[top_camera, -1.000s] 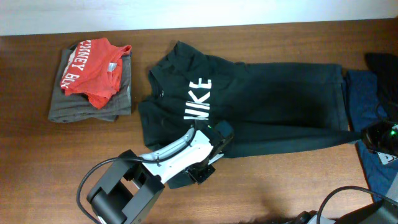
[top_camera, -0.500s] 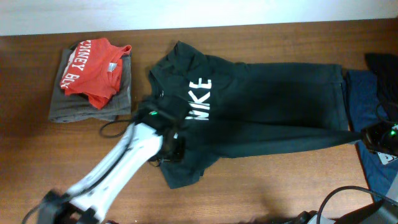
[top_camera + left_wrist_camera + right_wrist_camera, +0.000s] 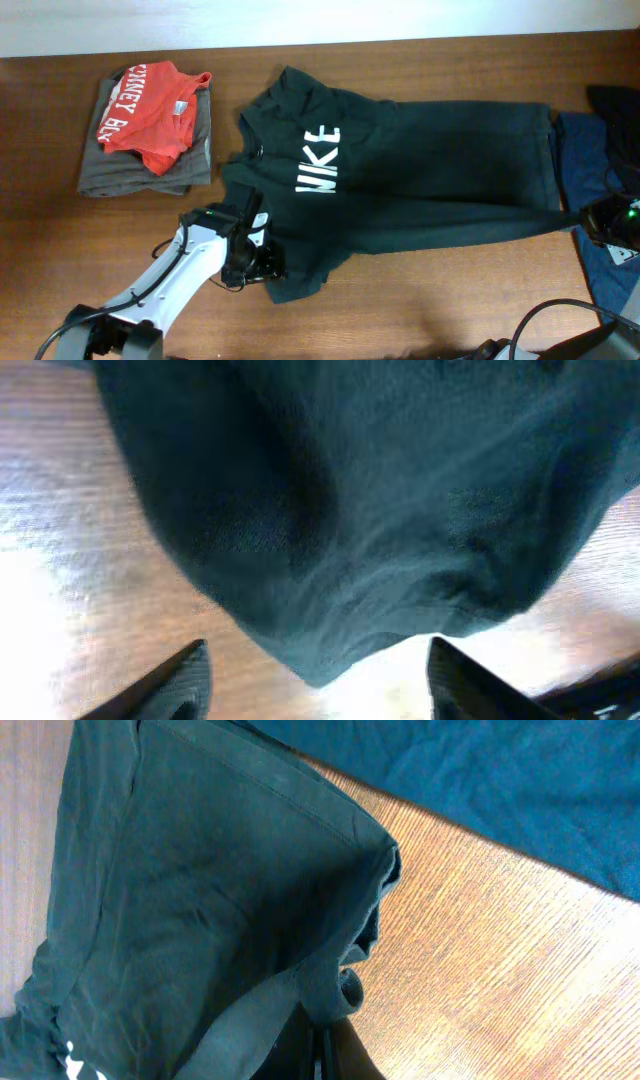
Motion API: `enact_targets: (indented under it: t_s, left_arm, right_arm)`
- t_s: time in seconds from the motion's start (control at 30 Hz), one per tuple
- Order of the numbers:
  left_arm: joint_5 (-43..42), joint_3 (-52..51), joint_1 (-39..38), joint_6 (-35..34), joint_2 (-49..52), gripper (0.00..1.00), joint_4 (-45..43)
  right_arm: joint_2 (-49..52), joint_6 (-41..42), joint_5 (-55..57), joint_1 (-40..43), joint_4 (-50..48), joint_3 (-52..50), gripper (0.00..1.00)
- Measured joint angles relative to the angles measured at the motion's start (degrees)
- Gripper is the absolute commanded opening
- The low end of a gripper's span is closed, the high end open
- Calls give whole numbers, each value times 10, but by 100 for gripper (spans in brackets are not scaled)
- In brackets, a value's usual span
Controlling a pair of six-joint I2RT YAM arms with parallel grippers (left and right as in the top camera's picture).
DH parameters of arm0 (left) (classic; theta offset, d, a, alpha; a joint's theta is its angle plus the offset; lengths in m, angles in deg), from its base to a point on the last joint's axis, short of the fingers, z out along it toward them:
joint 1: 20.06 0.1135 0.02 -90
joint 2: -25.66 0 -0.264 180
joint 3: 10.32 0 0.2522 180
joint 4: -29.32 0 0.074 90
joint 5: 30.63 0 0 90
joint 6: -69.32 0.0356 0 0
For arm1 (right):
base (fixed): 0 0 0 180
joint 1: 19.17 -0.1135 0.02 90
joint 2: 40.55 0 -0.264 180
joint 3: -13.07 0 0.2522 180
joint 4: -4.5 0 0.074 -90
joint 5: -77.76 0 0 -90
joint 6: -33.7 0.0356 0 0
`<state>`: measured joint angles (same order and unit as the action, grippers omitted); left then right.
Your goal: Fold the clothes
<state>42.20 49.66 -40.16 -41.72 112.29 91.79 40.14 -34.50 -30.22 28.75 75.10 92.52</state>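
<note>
Left wrist view has the left gripper (image 3: 318, 655) with its two black fingers (image 3: 185, 678) spread wide and nothing clamped between them; a rounded flap of the large, very dark green-black short-sleeved T-shirt (image 3: 380, 510) with white chest lettering reaches down into the gap, just past the tips, with brown wooden table (image 3: 60, 610) showing either side; from overhead this gripper sits at the shirt's near-left flap, below the lettering, while the body of the shirt stretches away to the right, lying flat across the table's middle; at that far end the right gripper (image 3: 318, 1045) is pressed together and appears to pinch a bunched corner of the hem, drawn to a point beside a blue cloth (image 3: 520, 790); a red tee (image 3: 145, 110) on a folded grey garment (image 3: 140, 170) lies well apart to the left. My judgement is that the risk lies in the next closing; if the left fingers come down too low they may meet bare wood or catch only the top layer, so the flap would slide out and fold crooked; a pull against the right-hand pinch could also drag the whole shirt askew or tug the corner free.
</note>
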Motion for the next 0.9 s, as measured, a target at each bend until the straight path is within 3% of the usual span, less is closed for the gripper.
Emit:
enact_targets:
  t_s: [0.1,0.2,0.37,0.5,0.7,0.9]
  left_arm:
    - [0,-3,0,5,24,61,-8]
    - [0,-6,0,8,46,47,-14]
    - [3,-7,0,33,67,1,-24]
    - [0,-3,0,42,70,1,5]
    - [-20,76,0,61,17,0,163]
    - [-20,92,0,68,-52,1,176]
  right_arm:
    - [0,0,0,0,0,0,4]
    - [0,0,0,0,0,0,4]
    - [0,0,0,0,2,0,4]
    - [0,0,0,0,2,0,4]
    - [0,0,10,0,32,0,4]
    - [0,0,62,0,94,0,4]
